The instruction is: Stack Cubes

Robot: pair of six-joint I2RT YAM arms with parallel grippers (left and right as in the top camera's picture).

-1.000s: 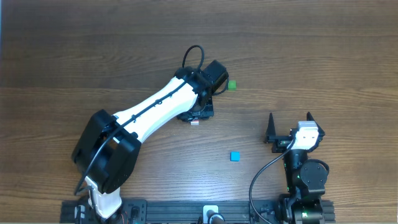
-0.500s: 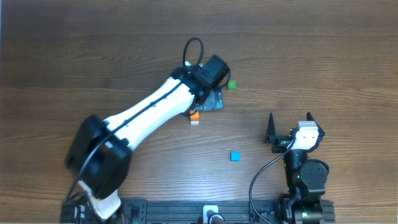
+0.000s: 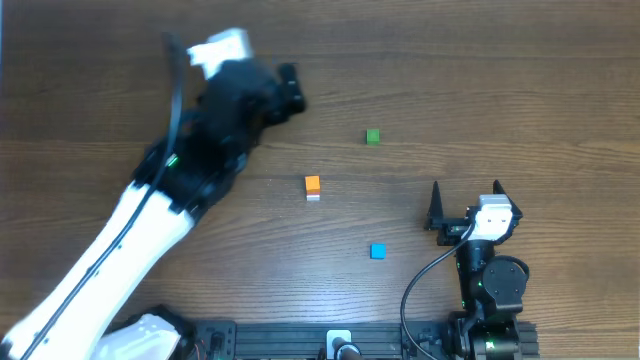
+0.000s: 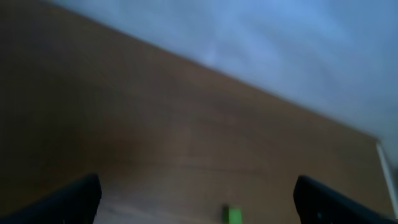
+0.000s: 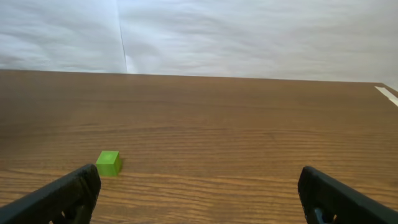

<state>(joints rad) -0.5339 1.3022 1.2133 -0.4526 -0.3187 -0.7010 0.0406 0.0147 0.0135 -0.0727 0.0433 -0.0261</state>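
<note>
Top view: the orange cube (image 3: 312, 182) sits on a white cube (image 3: 313, 197) on the worktop (image 3: 520, 90). The left tool (image 4: 196, 190), jaws apart, hangs well left of the orange cube. The right tool (image 3: 466, 186), jaws apart, sits well right.

The green cube (image 4: 232, 214) is cut off by the left wrist view's edge. The white piece (image 3: 313, 196) touching the orange cube (image 3: 312, 183) is too small to identify.

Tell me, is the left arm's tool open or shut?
Open. In its wrist view the left tool has its two fingers spread wide apart.
</note>
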